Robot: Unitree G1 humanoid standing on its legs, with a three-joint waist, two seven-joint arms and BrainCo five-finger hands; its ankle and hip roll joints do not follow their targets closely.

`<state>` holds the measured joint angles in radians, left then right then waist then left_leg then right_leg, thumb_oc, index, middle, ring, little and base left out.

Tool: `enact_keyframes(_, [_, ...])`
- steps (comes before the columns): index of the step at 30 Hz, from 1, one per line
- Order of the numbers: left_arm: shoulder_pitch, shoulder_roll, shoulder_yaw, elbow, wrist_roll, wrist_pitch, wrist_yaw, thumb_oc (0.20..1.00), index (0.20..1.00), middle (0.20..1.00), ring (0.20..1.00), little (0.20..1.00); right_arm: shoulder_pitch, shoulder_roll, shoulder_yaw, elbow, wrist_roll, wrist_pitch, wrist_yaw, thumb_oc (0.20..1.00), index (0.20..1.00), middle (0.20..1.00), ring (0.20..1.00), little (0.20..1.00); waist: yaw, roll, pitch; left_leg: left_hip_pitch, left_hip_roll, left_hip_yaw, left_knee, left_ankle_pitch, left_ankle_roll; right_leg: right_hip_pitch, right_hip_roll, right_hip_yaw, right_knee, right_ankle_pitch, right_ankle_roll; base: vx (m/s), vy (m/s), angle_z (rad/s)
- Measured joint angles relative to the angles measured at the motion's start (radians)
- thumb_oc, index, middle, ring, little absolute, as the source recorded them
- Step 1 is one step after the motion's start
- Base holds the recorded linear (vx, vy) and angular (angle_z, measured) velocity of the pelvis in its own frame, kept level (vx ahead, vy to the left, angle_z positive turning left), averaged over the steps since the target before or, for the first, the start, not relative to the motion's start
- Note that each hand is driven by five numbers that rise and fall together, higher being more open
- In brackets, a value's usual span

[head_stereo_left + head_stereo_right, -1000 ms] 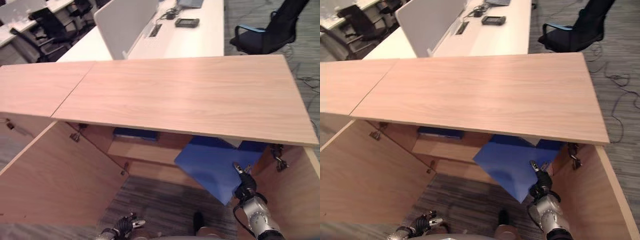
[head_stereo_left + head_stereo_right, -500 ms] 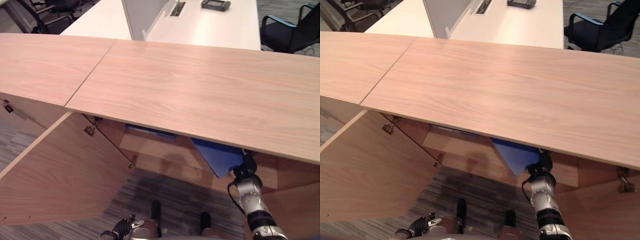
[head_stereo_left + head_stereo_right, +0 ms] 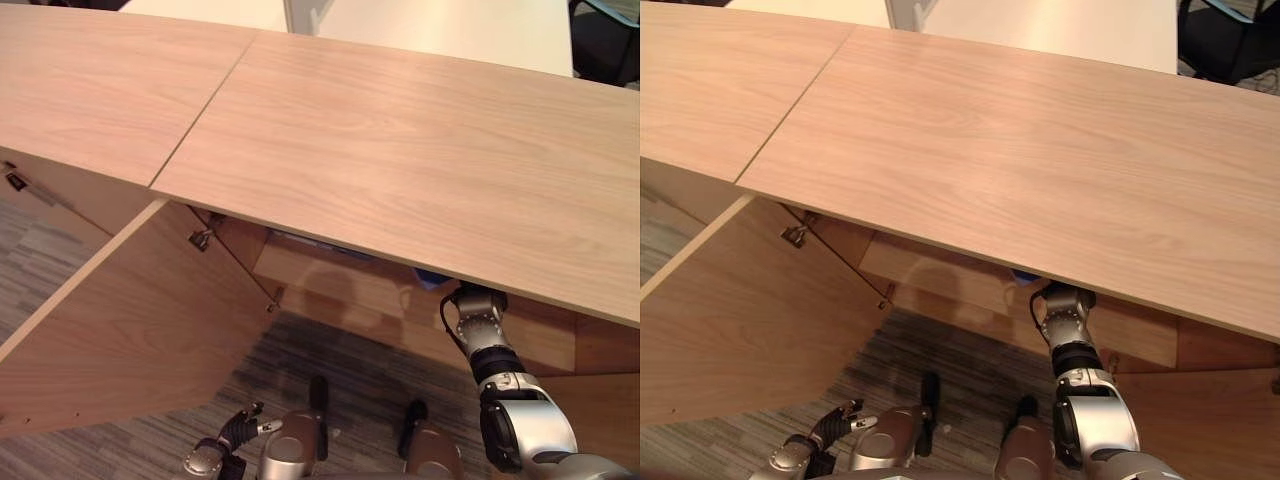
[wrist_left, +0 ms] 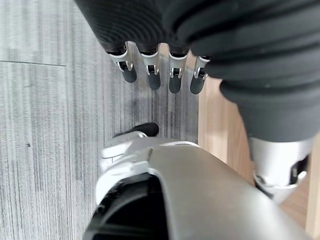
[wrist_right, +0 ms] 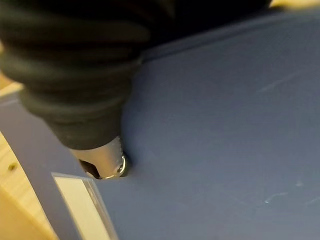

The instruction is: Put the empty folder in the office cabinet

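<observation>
- Folder: flat, plain blue, matte, with a few faint scuff marks; a pale label strip sits near one edge.
- Pose: broad face turned toward the right hand, thumb tip pressing against that face, label just beside the thumb.
- Place: inside the office cabinet, under its wooden top; from the head views just a sliver of blue shows at the top's front edge.

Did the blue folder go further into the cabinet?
Yes. The folder stuck out below the cabinet top before; now a sliver shows under the top's edge, where the right hand reaches.
</observation>
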<state>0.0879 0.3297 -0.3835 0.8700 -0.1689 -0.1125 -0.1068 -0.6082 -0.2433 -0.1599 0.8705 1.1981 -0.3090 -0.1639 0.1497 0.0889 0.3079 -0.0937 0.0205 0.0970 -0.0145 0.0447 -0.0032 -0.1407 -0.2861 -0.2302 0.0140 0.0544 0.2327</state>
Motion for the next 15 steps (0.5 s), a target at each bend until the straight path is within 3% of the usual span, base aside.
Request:
enact_keyframes(3, [0.004, 0.019, -0.018, -0.005, 0.002, -0.013, 0.004, 1.0, 1.0, 1.0, 1.0, 1.0, 0.004, -0.01, -0.025, 0.027, 0.011, -0.029, -0.002, 0.2, 0.2, 0.2, 0.2, 0.2, 0.005, -0.022, -0.01, -0.001, -0.026, -0.022, -0.037, 0.034, -0.021, 0.028, -0.017, 0.035, -0.044, 0.01, -0.005, 0.04, -0.001, 0.42])
enact_keyframes(4, [0.025, -0.01, -0.022, -0.01, 0.004, -0.019, 0.012, 1.0, 1.0, 1.0, 1.0, 1.0, -0.001, -0.051, -0.042, 0.044, 0.024, -0.04, -0.007, 0.2, 0.2, 0.2, 0.2, 0.2, 0.012, 0.013, -0.026, 0.001, -0.023, -0.033, -0.072, 0.049, -0.037, 0.018, -0.012, 0.037, -0.062, 0.067, -0.017, 0.03, -0.004, 0.39])
enact_keyframes(5, [0.036, -0.027, -0.034, -0.018, 0.008, -0.022, 0.012, 1.0, 1.0, 1.0, 1.0, 1.0, -0.002, -0.077, -0.043, 0.045, 0.042, -0.047, -0.01, 0.2, 0.2, 0.2, 0.2, 0.2, 0.015, 0.042, -0.032, -0.003, -0.015, -0.034, -0.076, 0.05, -0.039, 0.023, -0.004, 0.028, -0.078, 0.077, -0.025, 0.01, -0.027, 0.23])
enact_keyframes(7, [0.055, -0.046, -0.08, -0.03, 0.029, -0.022, 0.008, 1.0, 1.0, 1.0, 1.0, 1.0, -0.002, -0.121, -0.055, 0.062, 0.063, -0.061, -0.017, 0.2, 0.2, 0.2, 0.2, 0.2, 0.025, 0.071, -0.044, -0.004, -0.012, -0.041, -0.076, 0.057, -0.048, 0.034, 0.003, 0.02, -0.1, 0.101, -0.031, 0.0, -0.058, -0.03])
enact_keyframes(8, [0.084, -0.068, -0.103, -0.026, 0.042, -0.019, 0.007, 1.0, 1.0, 1.0, 1.0, 1.0, -0.002, -0.159, -0.087, 0.073, 0.102, -0.096, -0.03, 0.2, 0.2, 0.2, 0.2, 0.2, 0.019, 0.105, -0.067, -0.005, -0.012, -0.048, -0.085, 0.059, -0.052, 0.037, 0.003, 0.015, -0.108, 0.11, -0.029, 0.04, -0.046, 0.04])
enact_keyframes(11, [0.083, -0.056, -0.107, 0.001, 0.068, -0.017, -0.035, 1.0, 1.0, 1.0, 1.0, 1.0, -0.008, -0.22, -0.16, 0.073, 0.165, -0.149, -0.06, 0.2, 0.2, 0.2, 0.2, 0.2, 0.012, 0.134, -0.091, -0.008, -0.012, -0.056, -0.085, 0.059, -0.052, 0.039, 0.003, 0.0, -0.107, 0.11, -0.03, 0.07, -0.012, 0.07])
enact_keyframes(15, [0.082, -0.042, -0.121, -0.016, 0.062, -0.007, -0.048, 1.0, 1.0, 1.0, 1.0, 1.0, -0.064, -0.193, -0.179, 0.073, 0.208, -0.168, -0.088, 0.2, 0.2, 0.2, 0.2, 0.2, -0.01, 0.155, -0.112, -0.005, -0.013, -0.057, -0.085, 0.064, -0.053, 0.044, 0.005, -0.003, -0.108, 0.108, -0.032, 0.06, -0.03, 0.01])
